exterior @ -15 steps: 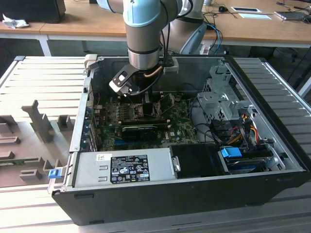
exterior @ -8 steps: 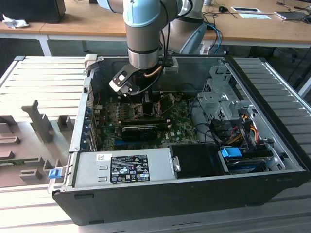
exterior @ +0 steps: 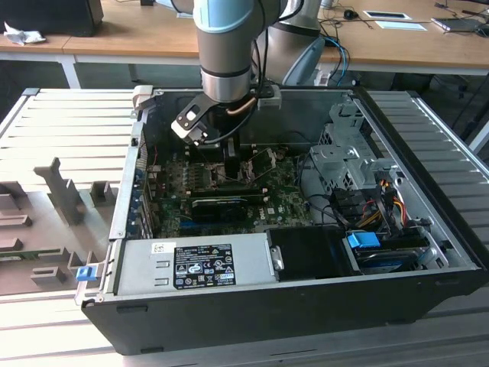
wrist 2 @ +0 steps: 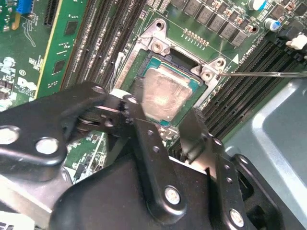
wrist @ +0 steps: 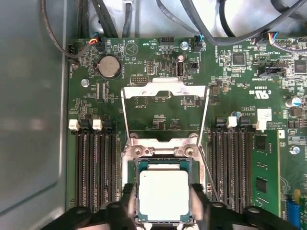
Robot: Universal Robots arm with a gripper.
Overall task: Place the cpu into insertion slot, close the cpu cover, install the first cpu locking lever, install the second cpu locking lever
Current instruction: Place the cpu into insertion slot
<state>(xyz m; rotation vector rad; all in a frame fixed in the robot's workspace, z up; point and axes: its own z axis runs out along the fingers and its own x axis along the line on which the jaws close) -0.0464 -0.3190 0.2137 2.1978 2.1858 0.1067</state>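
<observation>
Gripper [wrist 2: 164, 112] open over the cpu [wrist: 163, 195]: fingers [wrist: 128, 203] by two opp. edges, not yet gripping it. Cpu sits level inside the insertion slot [wrist: 144, 151]. Cpu cover [wrist: 165, 89] swung open off slot's hinge edge. Thin locking lever [wrist 2: 264, 73] unlatched, angled out beside slot. DIMM slots [wrist: 96, 167] flank slot on both sides.

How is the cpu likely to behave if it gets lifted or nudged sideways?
The cpu looks like a thin rigid plate, so it probably won't flex. Its smooth metal top suggests a slippery surface. It lies flat within the insertion slot rim, so a sideways nudge would likely be blocked, not slide it.
</observation>
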